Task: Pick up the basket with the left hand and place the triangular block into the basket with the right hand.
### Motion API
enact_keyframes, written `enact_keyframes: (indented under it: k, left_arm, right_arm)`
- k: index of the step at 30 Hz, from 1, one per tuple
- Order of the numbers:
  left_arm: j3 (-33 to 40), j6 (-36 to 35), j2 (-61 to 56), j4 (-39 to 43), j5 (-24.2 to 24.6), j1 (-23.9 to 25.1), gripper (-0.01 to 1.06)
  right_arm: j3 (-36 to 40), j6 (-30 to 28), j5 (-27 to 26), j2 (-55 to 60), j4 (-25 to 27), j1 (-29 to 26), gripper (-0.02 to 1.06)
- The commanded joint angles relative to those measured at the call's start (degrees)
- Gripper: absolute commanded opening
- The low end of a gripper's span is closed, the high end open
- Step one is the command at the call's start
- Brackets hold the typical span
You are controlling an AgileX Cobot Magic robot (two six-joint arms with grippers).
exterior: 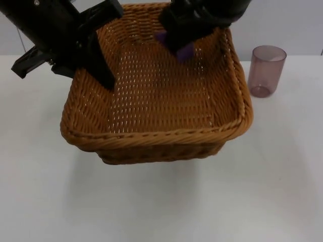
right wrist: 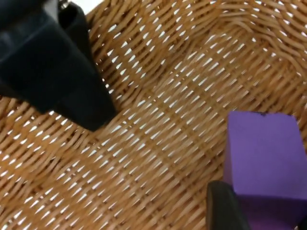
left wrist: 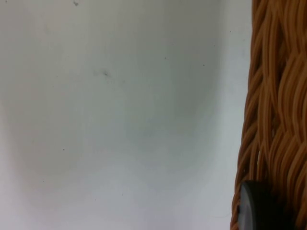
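My left gripper (exterior: 95, 70) is shut on the left rim of the brown wicker basket (exterior: 151, 135), one finger inside the wall. The basket hangs a little above the white table (exterior: 161, 212) and casts a shadow under itself. The left wrist view has the basket's woven wall (left wrist: 278, 120) beside a black fingertip (left wrist: 256, 208). Over the basket's far inner side, my right gripper (exterior: 176, 46) is shut on the purple triangular block (exterior: 184, 52). In the right wrist view the purple block (right wrist: 264, 153) sits above the basket's floor (right wrist: 168, 120), clamped at a fingertip (right wrist: 225, 206), with the left gripper's finger (right wrist: 67, 81) nearby.
A translucent purple cup (exterior: 266, 70) stands upright on the table to the right of the basket, a short gap from its right rim. The grey partition wall (exterior: 282, 25) closes the table at the back. Bare table (left wrist: 120, 120) lies beside the basket's left wall.
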Motion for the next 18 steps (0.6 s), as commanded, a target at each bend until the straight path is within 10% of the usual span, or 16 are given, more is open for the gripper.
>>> enact_keyframes:
  k: [1, 18]
  left_arm:
    - [-0.37, 0.23, -0.19, -1.71, 0.15, -0.28, 0.00]
    - [-0.37, 0.23, -0.19, -1.71, 0.15, -0.28, 0.00]
  right_arm:
    - [-0.38, -0.71, -0.99, 0.38, -0.66, 0.44, 0.00]
    - [-0.38, -0.09, -0.98, 1.24, -2.62, 0.44, 0.00]
